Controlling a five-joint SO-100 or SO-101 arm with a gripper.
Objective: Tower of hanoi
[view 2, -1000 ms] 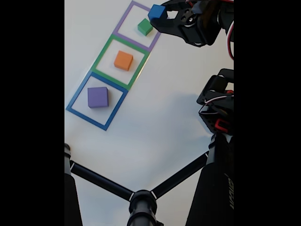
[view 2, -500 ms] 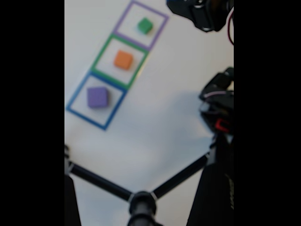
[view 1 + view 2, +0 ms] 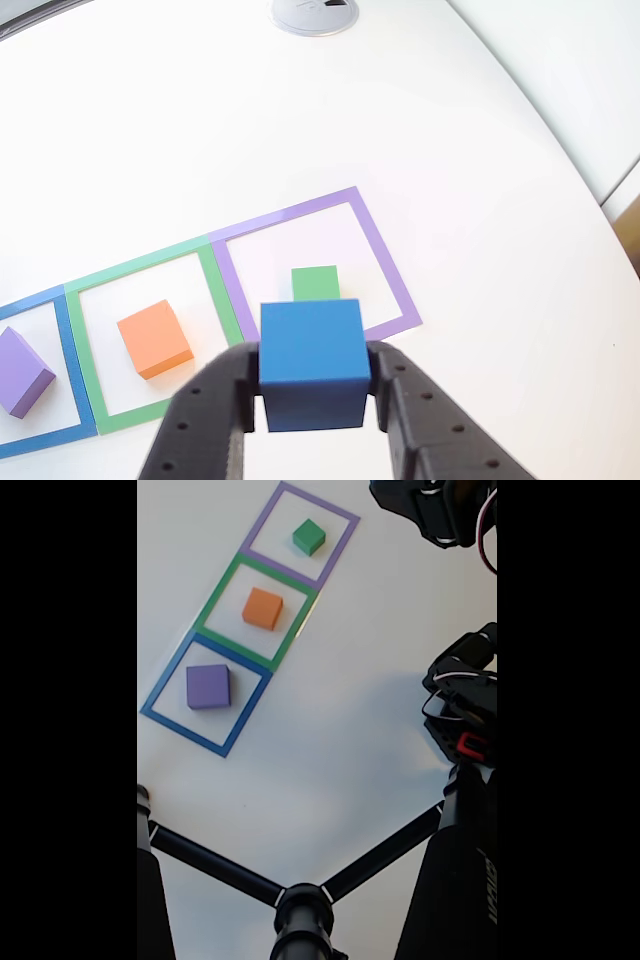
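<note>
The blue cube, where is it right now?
In the other view, the blue cube sits clamped in the gripper, raised just in front of the green block.

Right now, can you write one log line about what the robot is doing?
gripper: shut on small blue cube, lifted | green block: purple outline | orange block: green outline | purple block: blue outline

Three square outlines in a slanting row on the white counter [image 3: 340,680]: purple outline [image 3: 345,538] far, green outline [image 3: 214,592] in the middle, blue outline [image 3: 160,685] nearest. Inside each, one block, clear of the tape: green block [image 3: 308,536], orange block [image 3: 262,608], purple block [image 3: 208,686]. Far right, part of the dark arm [image 3: 440,508], cut by the edge. Near edge, a black tripod [image 3: 300,905] with legs spread left and right.
</note>
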